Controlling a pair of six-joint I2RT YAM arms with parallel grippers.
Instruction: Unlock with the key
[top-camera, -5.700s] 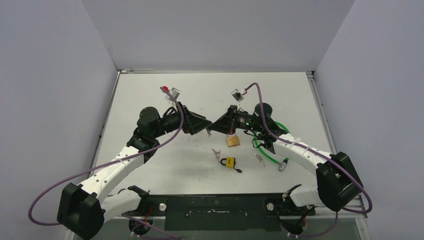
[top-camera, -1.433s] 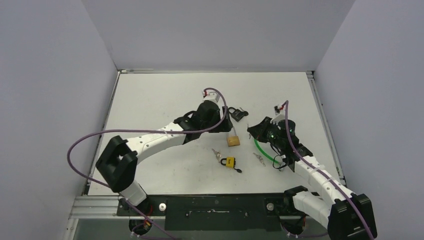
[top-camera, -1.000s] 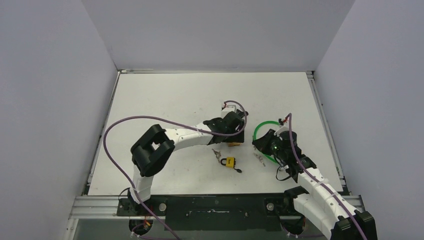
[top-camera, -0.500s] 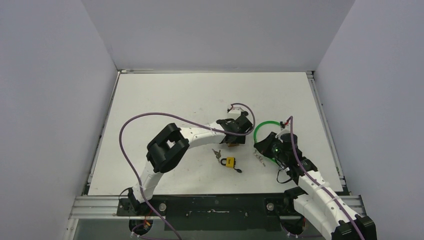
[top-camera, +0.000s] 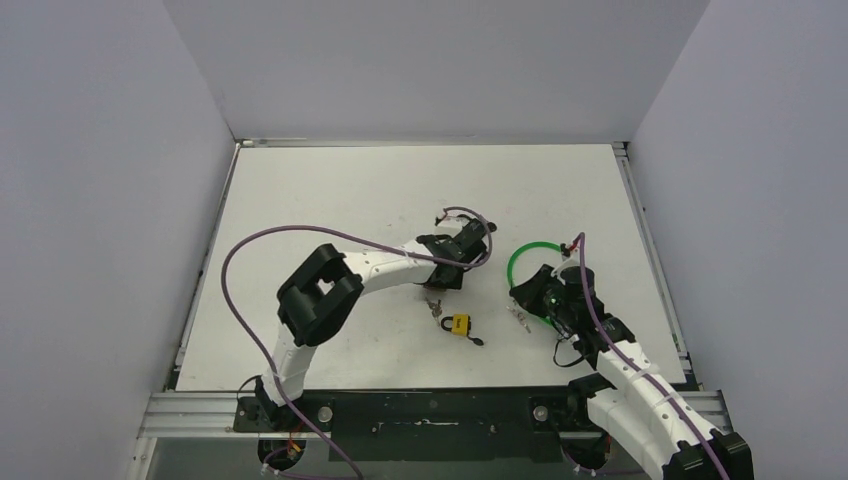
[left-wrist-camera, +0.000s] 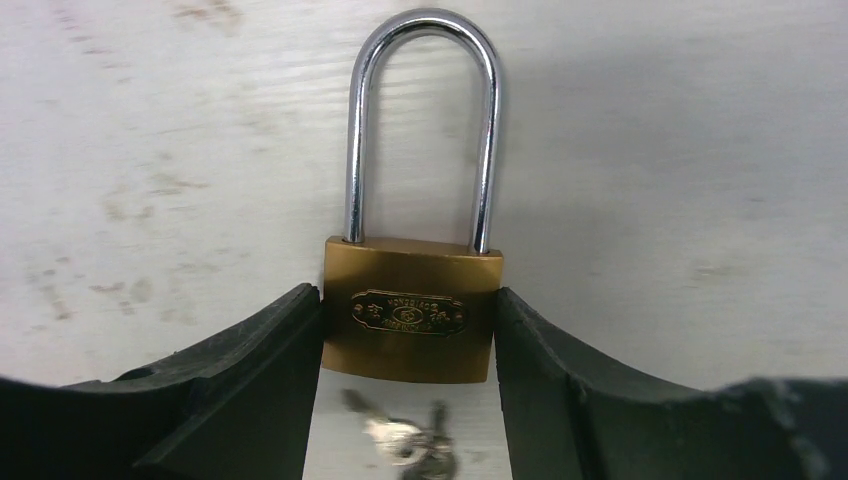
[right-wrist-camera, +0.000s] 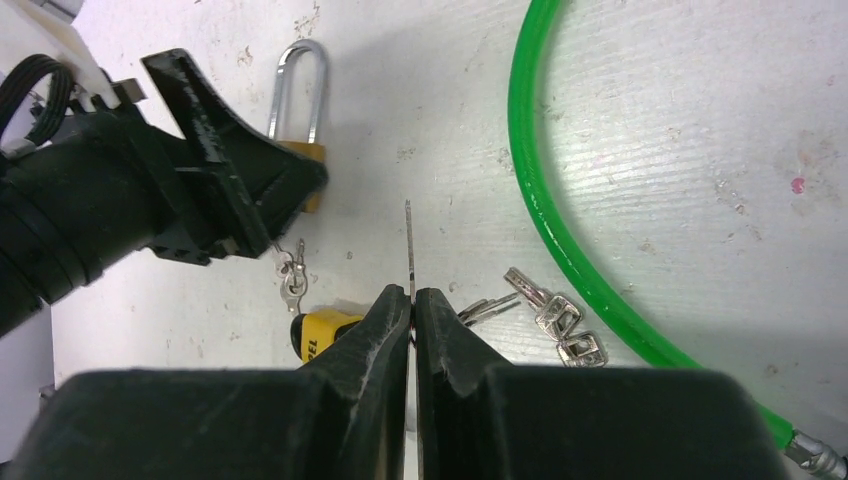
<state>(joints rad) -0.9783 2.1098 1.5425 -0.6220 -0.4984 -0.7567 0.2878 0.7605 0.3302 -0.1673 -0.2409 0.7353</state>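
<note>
A brass padlock (left-wrist-camera: 410, 322) with a closed steel shackle (left-wrist-camera: 421, 110) lies flat on the white table. My left gripper (left-wrist-camera: 405, 300) is shut on its body, one finger on each side. In the right wrist view the padlock (right-wrist-camera: 302, 150) is partly hidden by the left gripper (right-wrist-camera: 235, 180). My right gripper (right-wrist-camera: 412, 292) is shut on a thin key (right-wrist-camera: 409, 245) seen edge-on, pointing toward the padlock with a gap between them. In the top view the left gripper (top-camera: 447, 277) covers the padlock and the right gripper (top-camera: 522, 296) sits to its right.
A yellow padlock (top-camera: 460, 324) lies near the front, with a small key ring (top-camera: 432, 305) beside it. A green cable lock (top-camera: 522, 262) loops around the right gripper. Loose keys (right-wrist-camera: 548, 312) lie by the cable. Grey walls enclose the table.
My left arm came down to the brass padlock and now covers it. My right arm drew back toward the front right with the key and has hardly moved lately.
</note>
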